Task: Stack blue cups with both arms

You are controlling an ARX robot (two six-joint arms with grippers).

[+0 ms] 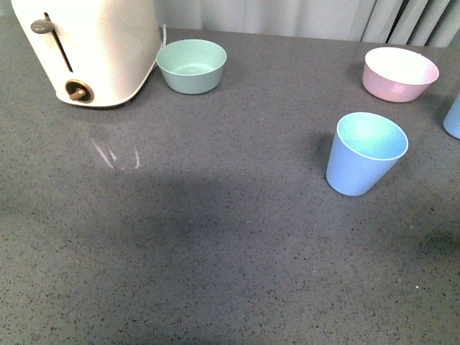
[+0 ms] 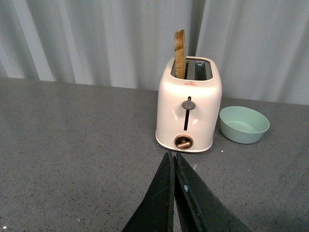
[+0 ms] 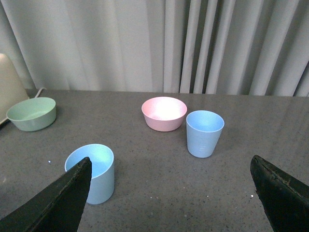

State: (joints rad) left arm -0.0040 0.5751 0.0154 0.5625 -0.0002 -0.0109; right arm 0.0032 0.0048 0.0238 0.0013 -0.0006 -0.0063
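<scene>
A: Where are the cups?

B: One blue cup stands upright, right of centre in the front view, with its mouth tipped toward the camera and nothing inside. The other cup is further back and cut off by the right edge, so only a sliver shows there. The right wrist view has both of them whole, upright and well apart.

A: Anything between them?

B: The pink bowl sits behind the gap, in the upper right of the front view. It is near the other cup, and I can't tell whether the two touch.

A: And the grippers?

B: Neither shows in the front view. The right gripper is spread wide and grasps nothing, and both cups and the pink bowl show between its two fingers. The left gripper is clenched, fingers pressed together with nothing between them, and it points at the toaster.

A: What else is out?

B: The toaster fills the upper left of the front view, with a slice of toast standing in one slot. The green bowl is just to its right. Everything rests on a grey speckled tabletop, which has pale scratches left of centre.
</scene>
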